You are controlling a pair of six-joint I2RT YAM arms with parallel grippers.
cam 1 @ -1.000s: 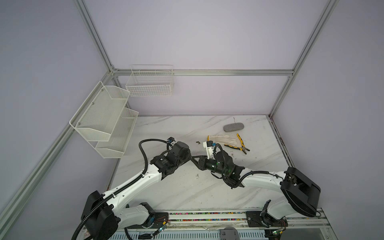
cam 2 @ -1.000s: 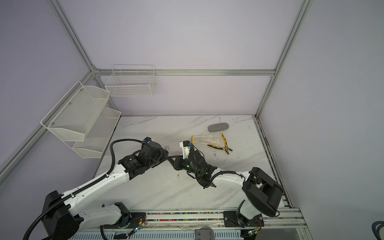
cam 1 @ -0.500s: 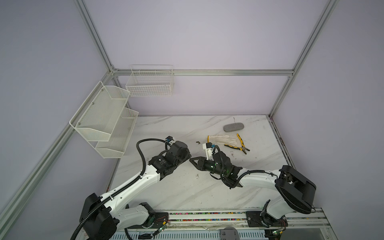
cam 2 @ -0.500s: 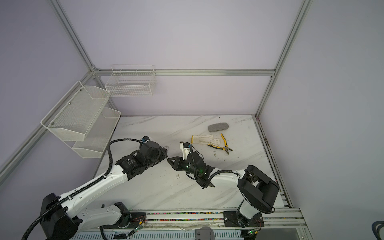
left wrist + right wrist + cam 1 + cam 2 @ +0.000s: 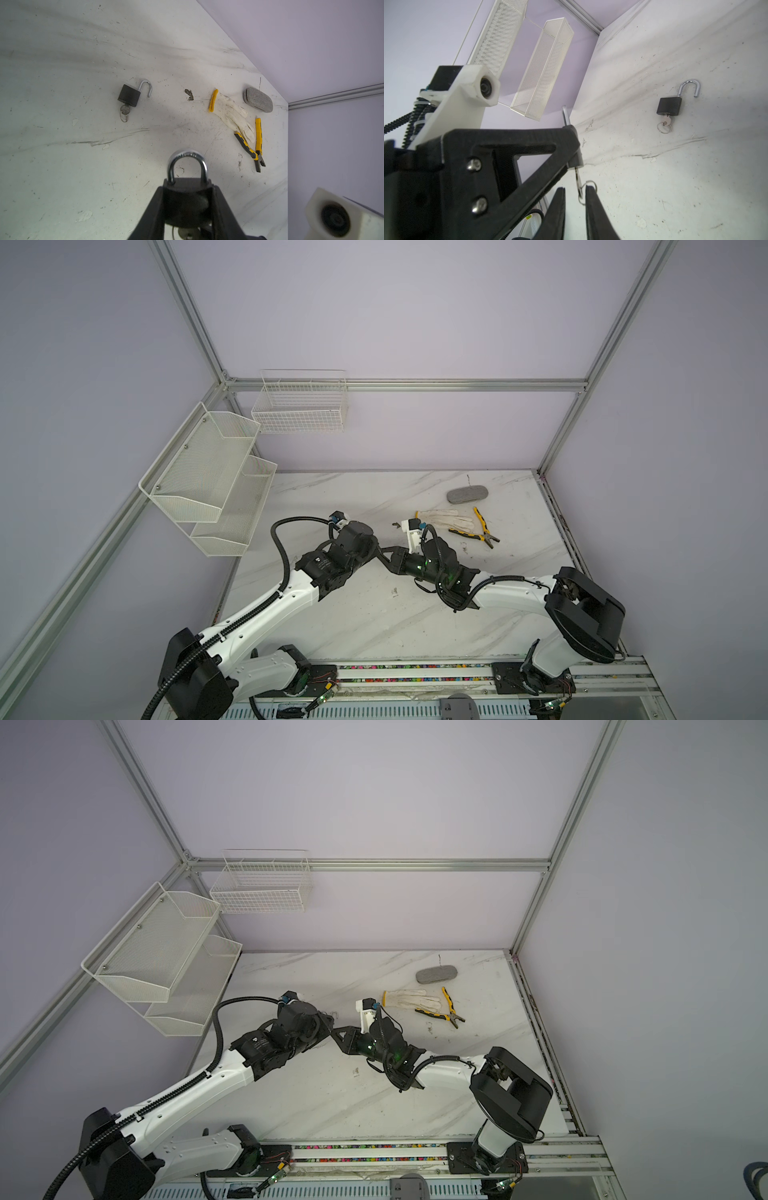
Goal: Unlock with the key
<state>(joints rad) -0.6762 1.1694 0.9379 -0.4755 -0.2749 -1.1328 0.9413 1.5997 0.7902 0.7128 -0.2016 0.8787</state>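
- The left gripper (image 5: 188, 199) is clamped on the black body of the held padlock (image 5: 187, 184). The shackle is seated at both ends, so the lock is not yet open.
- The key (image 5: 578, 178) sits in the keyway on the held padlock's underside, and its ring (image 5: 589, 183) dangles just below.
- The right gripper (image 5: 575, 190) comes up from under the held padlock, its fingers set narrow on either side of the key. Light shows on both sides of the key, so I judge it is not pinched yet.
- To do this step well, close squarely on the flat bow of the key and not on the ring (the ring would only swivel). Then turn about the key's own axis while the left gripper holds firm.
- Keep the wrist roll in line with the keyway. A sideways pull could draw the key out or bind it.
- A second padlock (image 5: 129, 97) lies on the table (image 5: 83, 166) beyond the held padlock's shackle end and well apart from it. It is already sprung open, with its own key in it, and needs nothing.
- A work glove (image 5: 230, 112), the yellow-handled pliers (image 5: 256, 143) and a grey oval case (image 5: 258, 100) lie farther beyond the held padlock, toward the back wall.
- Nothing stands between the fingers and the key. The tight spot is the left gripper's near finger, which sits just beside the right gripper under the held padlock and could foul the turn.
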